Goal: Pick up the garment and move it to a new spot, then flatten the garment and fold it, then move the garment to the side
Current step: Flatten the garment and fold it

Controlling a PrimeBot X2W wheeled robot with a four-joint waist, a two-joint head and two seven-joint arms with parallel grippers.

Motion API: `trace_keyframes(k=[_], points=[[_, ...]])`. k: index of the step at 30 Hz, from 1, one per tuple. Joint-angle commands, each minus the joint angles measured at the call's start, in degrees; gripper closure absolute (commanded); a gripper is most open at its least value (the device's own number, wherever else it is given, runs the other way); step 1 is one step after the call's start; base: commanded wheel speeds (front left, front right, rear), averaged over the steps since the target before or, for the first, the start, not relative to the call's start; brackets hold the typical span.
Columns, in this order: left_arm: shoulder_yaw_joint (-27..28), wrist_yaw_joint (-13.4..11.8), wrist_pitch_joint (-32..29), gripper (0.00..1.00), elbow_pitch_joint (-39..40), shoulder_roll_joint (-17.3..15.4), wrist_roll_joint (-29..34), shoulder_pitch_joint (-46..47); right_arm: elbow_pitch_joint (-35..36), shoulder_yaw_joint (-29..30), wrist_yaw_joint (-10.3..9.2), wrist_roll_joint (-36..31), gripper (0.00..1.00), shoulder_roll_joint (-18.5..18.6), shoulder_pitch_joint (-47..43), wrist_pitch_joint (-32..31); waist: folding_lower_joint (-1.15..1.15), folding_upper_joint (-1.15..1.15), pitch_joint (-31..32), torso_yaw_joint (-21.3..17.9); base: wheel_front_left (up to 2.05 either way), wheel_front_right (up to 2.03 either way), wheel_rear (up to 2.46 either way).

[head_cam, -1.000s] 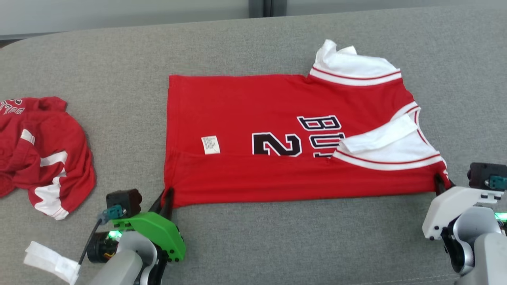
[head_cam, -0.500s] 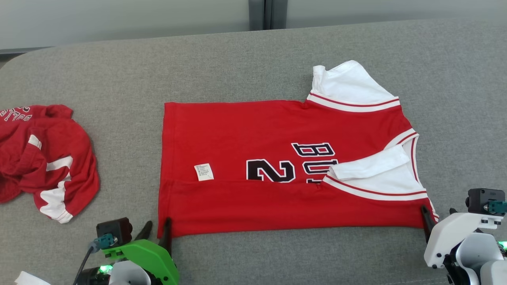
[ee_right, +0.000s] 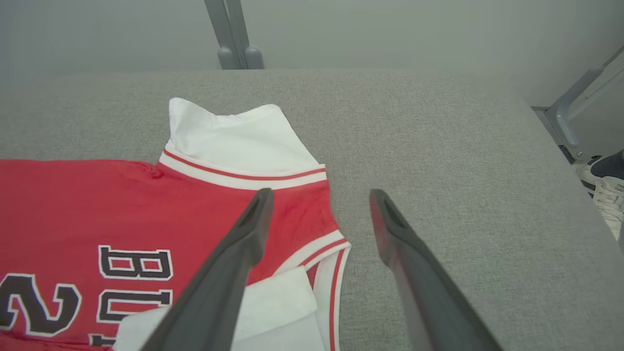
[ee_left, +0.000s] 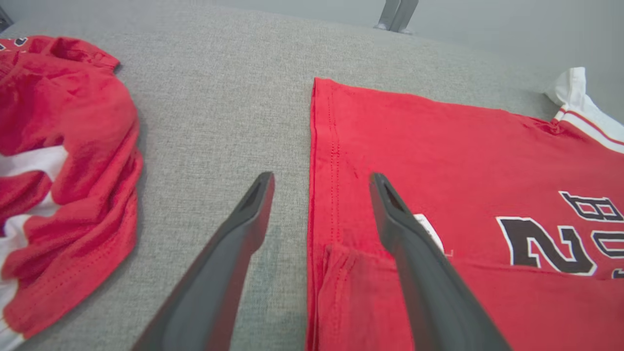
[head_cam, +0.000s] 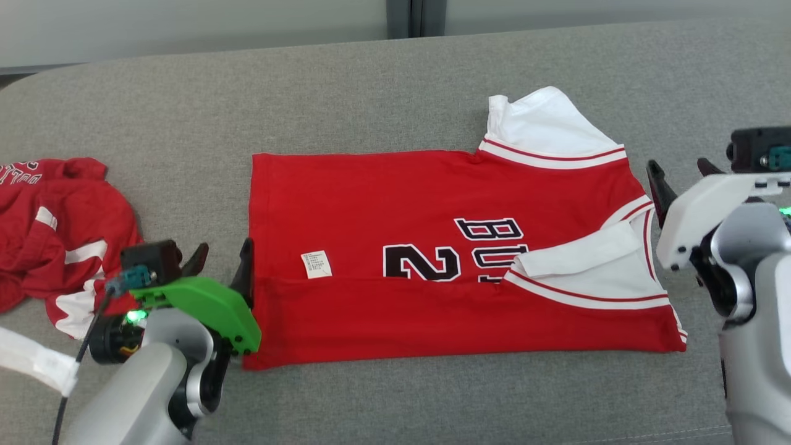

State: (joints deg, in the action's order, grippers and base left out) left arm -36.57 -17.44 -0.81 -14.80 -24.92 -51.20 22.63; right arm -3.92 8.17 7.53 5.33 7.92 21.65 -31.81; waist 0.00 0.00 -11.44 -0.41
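Mid-fold, with near strip of the garment (head_cam: 432, 185) turned over and left fingers (ee_left: 243, 229), right fingers (ee_right: 404, 253) spread open, empty; next, likely regrip far corners.

The garment (head_cam: 432, 247) lay at the bench's (head_cam: 371, 80) centre, with the other garment (head_cam: 55, 235) well apart at its nine o'clock.

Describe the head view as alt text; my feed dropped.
A red jersey lies flat on a gray surface, near edge folded up. The left pincer stands open at its hem, the right pincer open beside its collar, neither holding it. A crumpled red shirt lies far left.
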Motion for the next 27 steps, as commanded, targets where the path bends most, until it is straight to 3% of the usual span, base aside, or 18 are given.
trace_keyframes(k=[1,7,13,27], points=[[0.0,0.6,-0.8,0.00,-1.0,0.6,0.2,2.5,-1.9,-0.6,-0.08,1.4,0.00,0.8,2.7,-0.6,0.00,0.00,-1.9,0.3,0.00,0.00,0.00],[-0.3,3.0,-4.1,0.00,-7.5,3.2,0.3,12.9,-12.0,-5.2,-0.07,7.0,0.00,4.4,16.7,-1.9,0.00,0.00,-8.1,0.5,0.00,0.00,0.00],[-1.0,5.5,-6.0,0.00,-14.4,5.2,1.1,22.3,-21.2,-9.6,-0.06,7.4,0.00,6.8,28.9,-1.4,0.00,0.00,-14.3,0.8,0.00,0.00,0.00],[-2.3,8.7,-5.7,0.00,-24.4,8.5,2.3,30.3,-34.9,-15.8,-0.06,9.1,0.00,8.3,40.6,1.4,0.00,0.00,-20.0,2.4,0.00,0.00,0.00]])
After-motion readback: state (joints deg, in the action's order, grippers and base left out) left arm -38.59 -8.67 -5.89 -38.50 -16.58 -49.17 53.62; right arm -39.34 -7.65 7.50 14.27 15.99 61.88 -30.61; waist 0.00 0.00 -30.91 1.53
